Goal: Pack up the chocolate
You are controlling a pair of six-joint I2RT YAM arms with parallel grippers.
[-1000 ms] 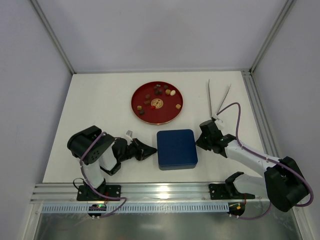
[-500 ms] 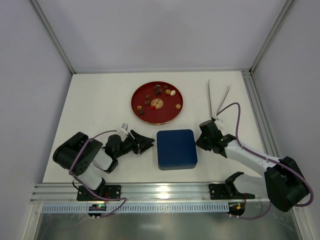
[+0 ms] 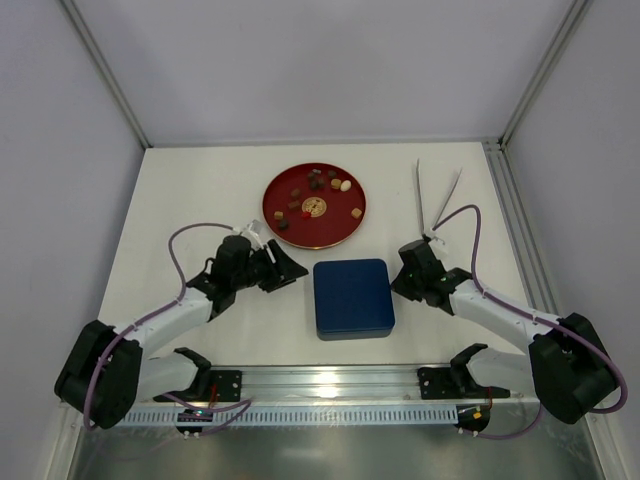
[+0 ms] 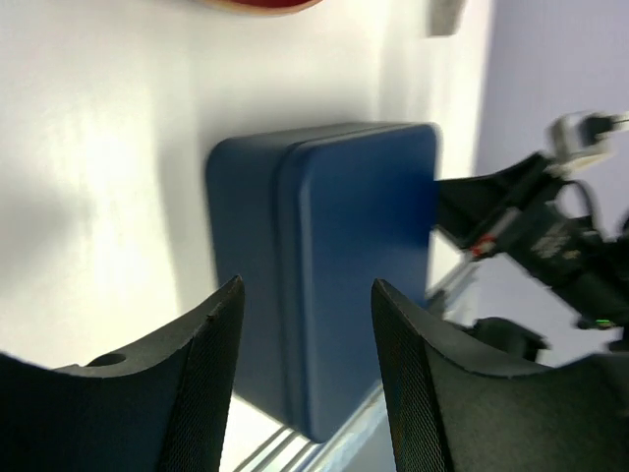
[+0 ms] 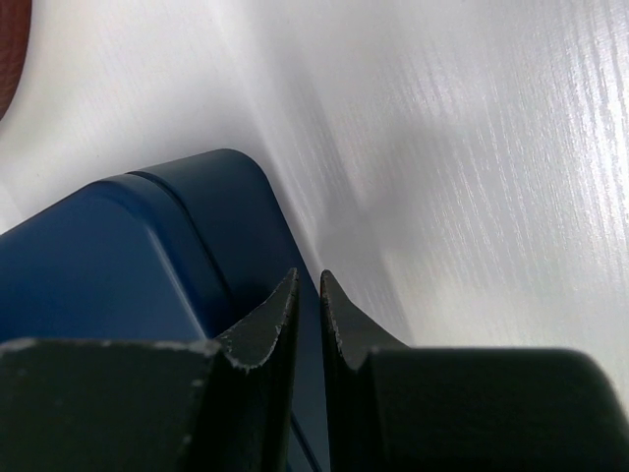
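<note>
Several small chocolates (image 3: 314,186), dark brown, light brown and cream, lie on a red round plate (image 3: 274,199) at the back middle. A closed dark-blue square box (image 3: 352,297) sits in front of the plate; it also shows in the left wrist view (image 4: 334,246) and the right wrist view (image 5: 108,265). My left gripper (image 3: 296,270) is open and empty, just left of the box's far left corner. My right gripper (image 3: 397,284) is shut, with its tips at the box's right side (image 5: 308,280).
A pair of white tongs (image 3: 435,195) lies at the back right of the table. A metal rail (image 3: 330,380) runs along the near edge. Frame posts stand at the back corners.
My left arm has stretched out and its gripper has moved up and away from the near edge, to beside the box's far left corner. The right arm and box have not moved.
</note>
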